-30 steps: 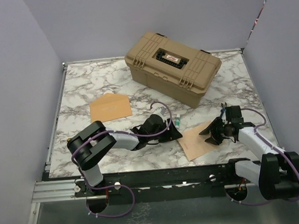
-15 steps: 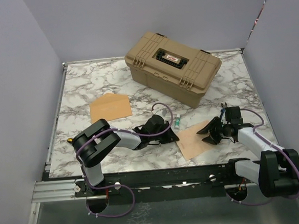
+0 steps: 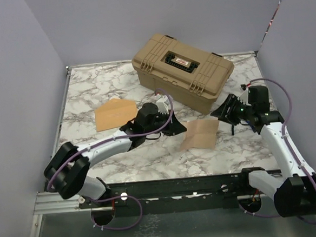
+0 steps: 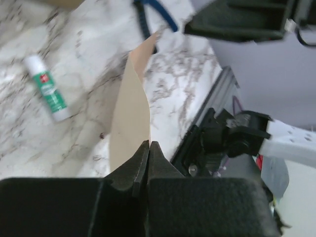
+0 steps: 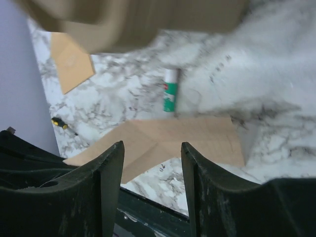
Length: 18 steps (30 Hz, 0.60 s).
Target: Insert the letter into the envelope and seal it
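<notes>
Top view, left to right. Envelope, orange-brown, lies flat on the marble counter at about 9 o'clock from the left claw, apart from it; its upper edge rises to a shallow point. It also shows in the right wrist view, at 10 o'clock in that frame. The left arm reaches out well above the counter from its base. Left claw: fingers pressed together on the near edge of the letter, which runs away from the tips nearly edge-on in the wrist view. Letter: paler pinkish-tan sheet, extending from the left claw toward 4 o'clock, roughly mid-counter. The held side is raised, with a shadow on the marble beneath it. Cannot tell whether the far edge touches the counter. Creases cross the sheet in the right wrist view. A white and green glue stick lies on the marble beside the letter, apart from it, also seen by the right wrist camera. Tan hard case, lid closed, stands at 12 o'clock from the letter. Right claw hovers at about 1 o'clock from the letter, near the case's front corner. Its fingers are spread apart with nothing between them.
</notes>
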Each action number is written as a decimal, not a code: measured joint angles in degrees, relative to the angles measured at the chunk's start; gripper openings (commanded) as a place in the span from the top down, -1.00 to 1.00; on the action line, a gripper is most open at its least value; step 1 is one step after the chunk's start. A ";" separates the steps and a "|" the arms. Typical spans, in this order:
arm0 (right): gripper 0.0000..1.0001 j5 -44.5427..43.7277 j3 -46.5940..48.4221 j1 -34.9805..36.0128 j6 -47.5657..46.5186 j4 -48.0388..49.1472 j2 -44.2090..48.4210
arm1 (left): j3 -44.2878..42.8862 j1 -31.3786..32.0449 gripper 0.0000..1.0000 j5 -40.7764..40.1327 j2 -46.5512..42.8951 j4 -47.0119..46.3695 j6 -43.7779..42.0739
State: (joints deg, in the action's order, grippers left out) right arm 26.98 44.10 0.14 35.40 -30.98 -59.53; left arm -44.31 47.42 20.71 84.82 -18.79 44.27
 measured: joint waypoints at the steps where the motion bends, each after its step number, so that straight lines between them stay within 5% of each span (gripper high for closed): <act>1: -0.19 1.09 2.12 0.00 -1.92 -0.35 0.09 | -1.66 -0.17 1.00 1.31 -2.27 2.69 -2.80; 4: -0.44 6.64 9.68 0.00 -8.52 -1.62 0.17 | -6.05 -0.59 1.00 5.22 -7.67 8.94 -9.73; 7: -0.96 13.99 15.65 0.00 -13.62 -2.16 0.22 | -10.82 -1.53 1.00 9.84 -11.80 15.54 -15.54; 14: -0.99 30.12 24.30 0.70 -27.63 -5.46 1.42 | -18.36 -3.48 1.00 17.03 -13.57 26.67 -24.52; 18: -0.75 33.53 23.91 1.84 -31.45 -7.98 2.38 | -21.70 -3.56 1.00 20.00 -12.85 32.52 -28.57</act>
State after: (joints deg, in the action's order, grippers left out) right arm 60.51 68.01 1.98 3.95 -38.96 -57.14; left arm -66.02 43.86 40.71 71.96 13.74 15.70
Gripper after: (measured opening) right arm 0.961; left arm 0.002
